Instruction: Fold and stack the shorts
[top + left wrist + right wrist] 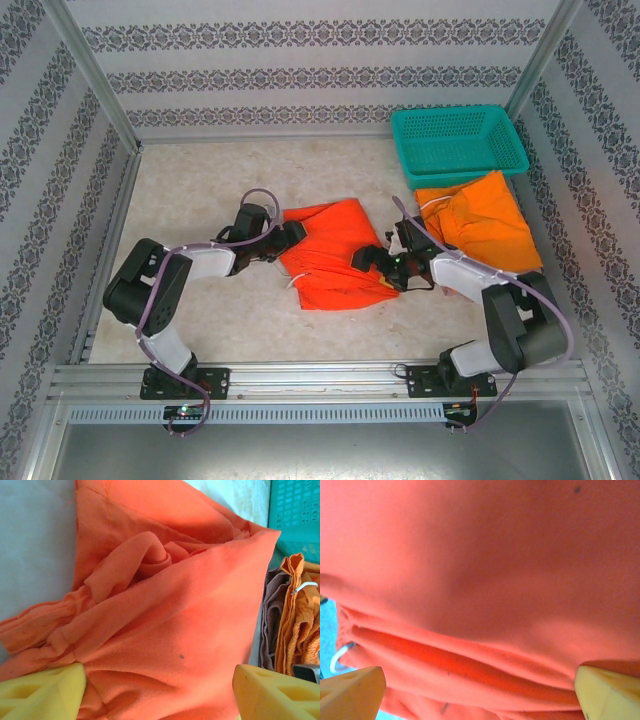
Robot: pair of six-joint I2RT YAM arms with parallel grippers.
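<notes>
Left gripper (293, 238) and right gripper (367, 259) are gaping empty over limp, light red-orange shorts (335, 250); pinching the waistband edge looks best.

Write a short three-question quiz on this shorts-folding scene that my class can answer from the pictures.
1. True or false: the orange shorts lie on the table, outside the teal basket.
2. Which thing lies between the left gripper and the right gripper? A. the red-orange shorts B. the orange shorts C. the teal basket
3. Are the right gripper's jaws open or shut?
Key: 1 true; 2 A; 3 open.
</notes>
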